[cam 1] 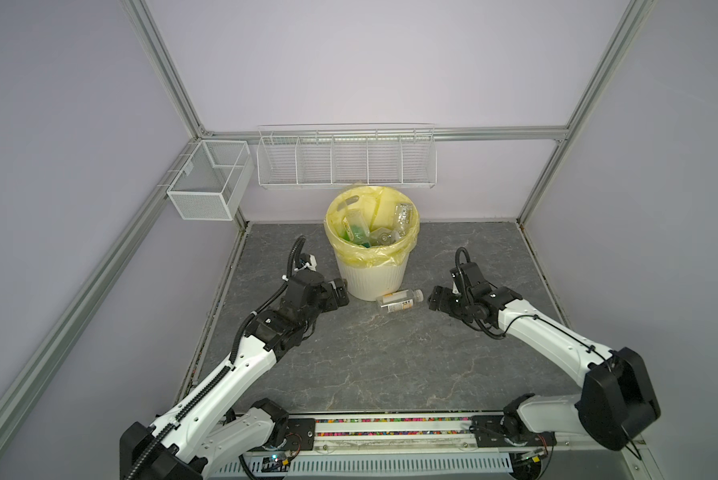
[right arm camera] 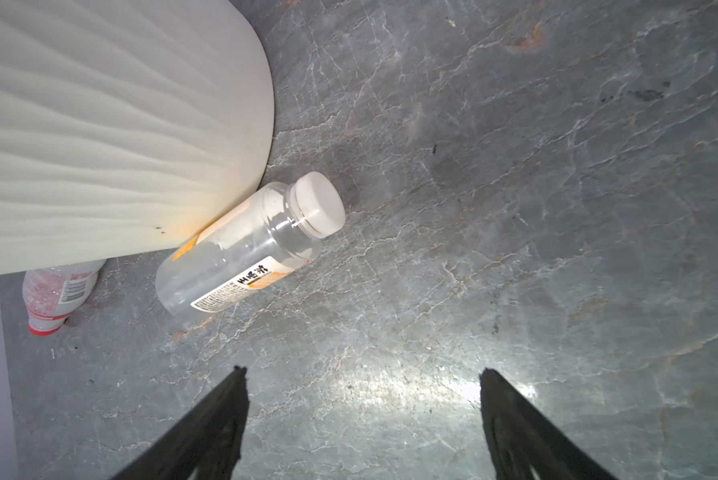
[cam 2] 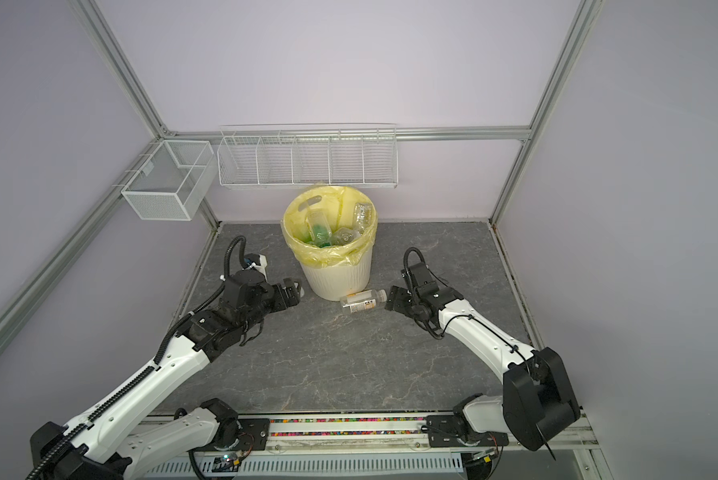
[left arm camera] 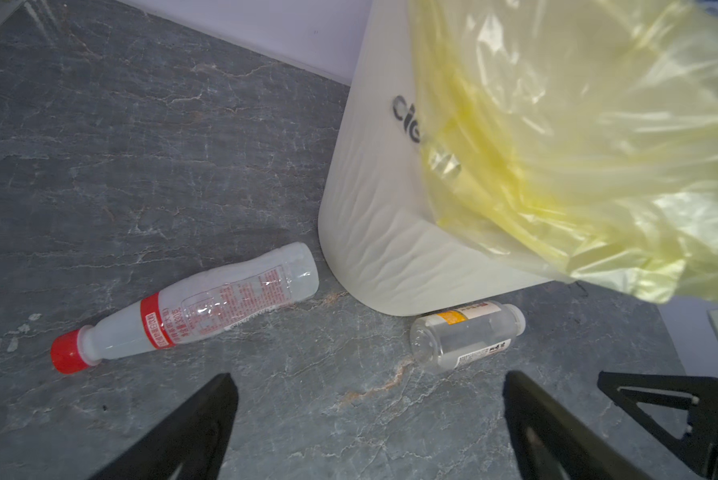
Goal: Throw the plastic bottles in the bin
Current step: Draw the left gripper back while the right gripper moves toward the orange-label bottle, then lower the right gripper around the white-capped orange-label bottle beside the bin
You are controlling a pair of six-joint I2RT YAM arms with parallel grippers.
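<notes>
In both top views the bin [cam 1: 370, 278] stood at the far side of the table [cam 1: 370, 365], its yellow bag [cam 1: 361, 253] holding a heap of bottles [cam 1: 374, 235] (clear and green, too jumbled to count); so most of the job looked done. One clear bottle [cam 1: 399, 300] lay on its side at the foot of the bin, just ahead of the right pincer [cam 1: 435, 300], which was spread wide and held nothing; the left pincer [cam 1: 340, 296] sat close beside the bin's other flank, equally wide and empty.

In the left wrist view the left pincer [left arm camera: 367, 376] framed only bare table; ahead of it and off to one side lay a red-capped bottle [left arm camera: 207, 307], cloudy white with red print, its base near the bin and its cap pointing away; the top views hid this one. The clear bottle [left arm camera: 467, 334] lay ahead toward the other side, against the bin's foot.

In the right wrist view the clear bottle [right arm camera: 245, 253] lay ahead of the open right pincer [right arm camera: 363, 370], apart from it; it looked empty and squat, with a white cap and an orange-and-white label, its body touching the ribbed wall or very nearly. Part of the red-capped bottle [right arm camera: 58, 291] showed past the bin's edge, farther off. By my reckoning, two bottles were left to pick up and drop in.
</notes>
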